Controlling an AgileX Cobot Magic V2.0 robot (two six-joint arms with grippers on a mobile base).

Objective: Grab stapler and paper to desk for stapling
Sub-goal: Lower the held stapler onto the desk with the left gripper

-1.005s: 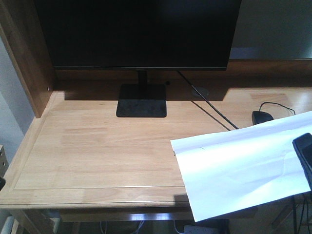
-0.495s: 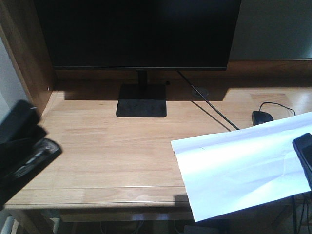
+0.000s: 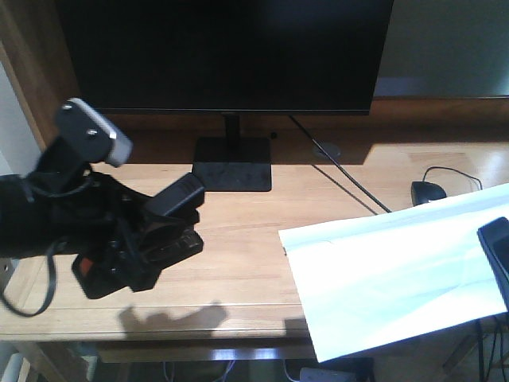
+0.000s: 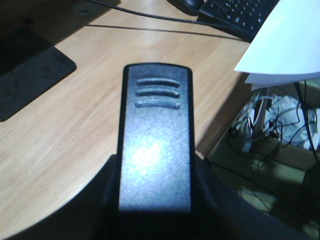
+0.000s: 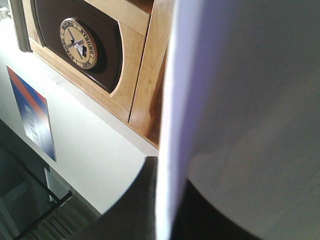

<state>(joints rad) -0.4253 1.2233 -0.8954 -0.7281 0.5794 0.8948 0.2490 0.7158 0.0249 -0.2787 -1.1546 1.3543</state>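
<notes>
- Exterior front-facing view: the light-wood surface, with plank grain and a raised border, fills the scene. A dark monitor stands at its back on a flat black base.
- One plain white sheet, the paper, slants over the surface's front right corner and overhangs the edge. The right gripper is clenched on its right side.
- Over the surface's left half, the left gripper grasps the stapler, held clear of the wood.
- Below the surface's edge, the left wrist view shows a brown box with cables and pale clutter; whether they lie in it or beside it I cannot tell.
- The stapler is black, with a grainy top and three ridges near its front. An orange-red patch shows at its rear end in the front view.
- A black mouse lies just behind the paper.
</notes>
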